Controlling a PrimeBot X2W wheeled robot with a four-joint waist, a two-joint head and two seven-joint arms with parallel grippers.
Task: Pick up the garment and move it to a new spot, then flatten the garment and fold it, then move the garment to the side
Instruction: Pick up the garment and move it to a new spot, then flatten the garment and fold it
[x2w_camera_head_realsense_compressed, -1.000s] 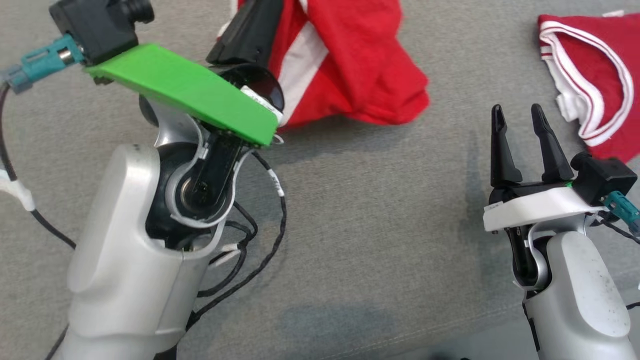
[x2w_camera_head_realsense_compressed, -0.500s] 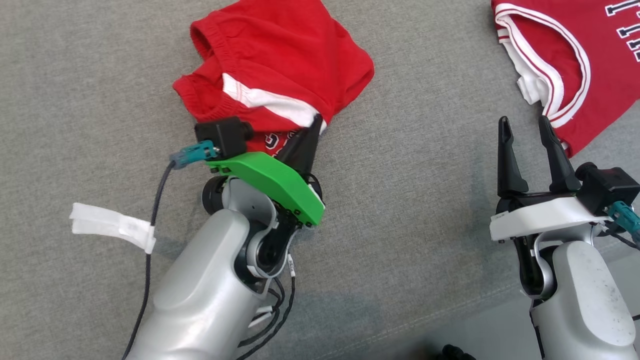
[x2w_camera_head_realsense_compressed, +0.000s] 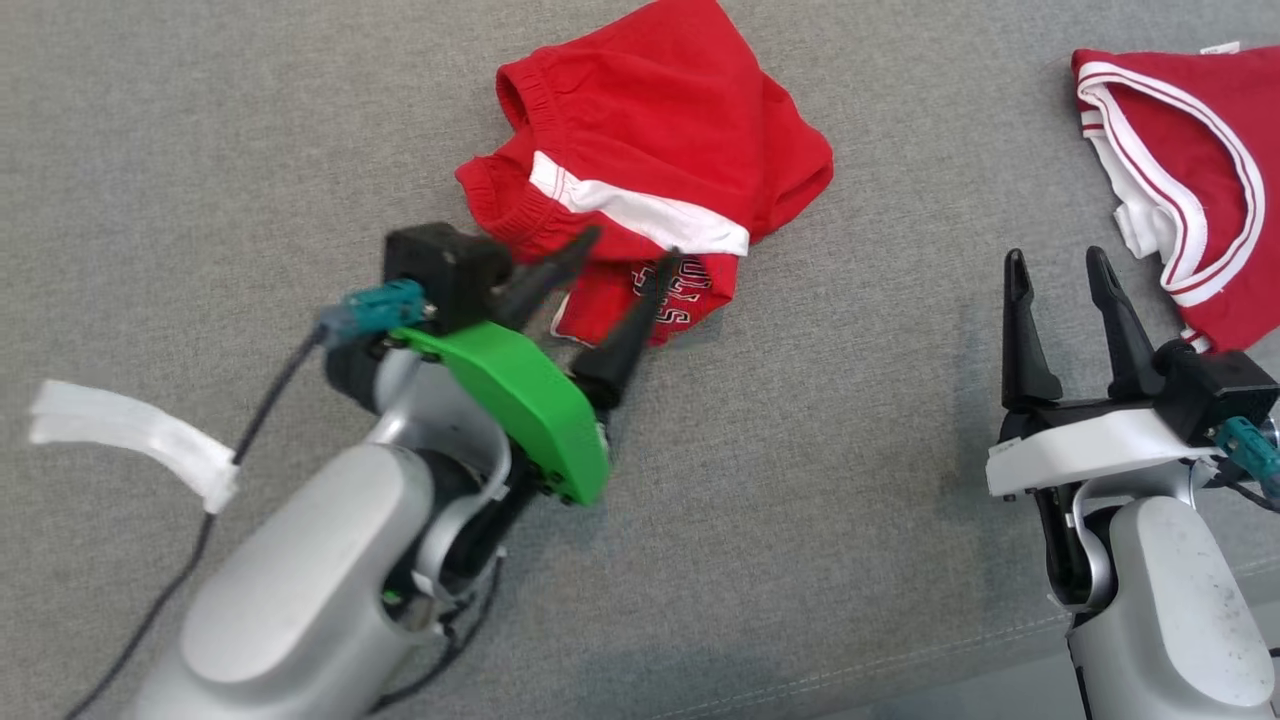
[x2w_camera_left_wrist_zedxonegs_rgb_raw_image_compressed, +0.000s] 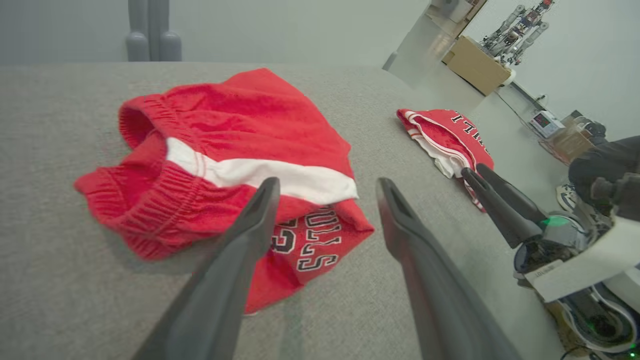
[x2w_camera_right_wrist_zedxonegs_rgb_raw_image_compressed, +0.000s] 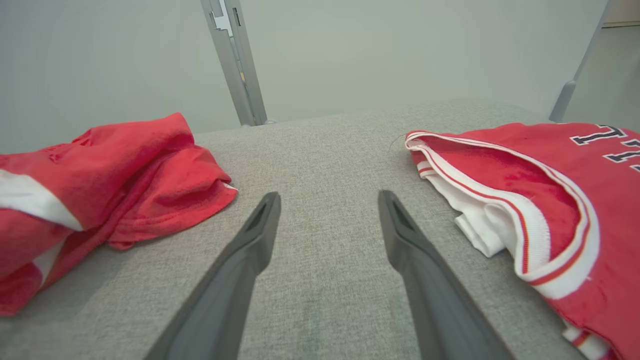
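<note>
**Shorts lie in a heap past the left jaws, nothing gripped**

Nearest me, along the near edge of the grey fabric worktop (x2w_camera_head_realsense_compressed: 800, 470), I have both arms in shot, two in all. On the left arm, the jaws are spread wide with nothing between them. Its two dark fingers (x2w_camera_head_realsense_compressed: 625, 340) point away from me and slightly to the right. Their tips sit over the near hem of the red shorts (x2w_camera_head_realsense_compressed: 660, 130), and I cannot tell whether they touch the cloth. A black cable (x2w_camera_head_realsense_compressed: 265, 395) with a white tape tag (x2w_camera_head_realsense_compressed: 130, 435) trails off that wrist to the left, clear of the cloth. On the right arm the jaws are also spread and empty. Its fingers (x2w_camera_head_realsense_compressed: 1020, 330) point straight away from me over bare fabric.

Further out, about midway between the left and right edges, the shorts are crumpled, so the long axis is hard to call. The elastic waistband is on the left side, with its opening toward the far left corner. One white stripe (x2w_camera_left_wrist_zedxonegs_rgb_raw_image_compressed: 260, 175) slants across from left to right, and a lettered panel (x2w_camera_left_wrist_zedxonegs_rgb_raw_image_compressed: 305, 245) is tucked toward the near edge.

A second garment, a red jersey (x2w_camera_head_realsense_compressed: 1190, 150) with white trim, lies toward the right edge, well apart from the shorts. That makes two garments. Nothing lies in the bare strip between them.
</note>
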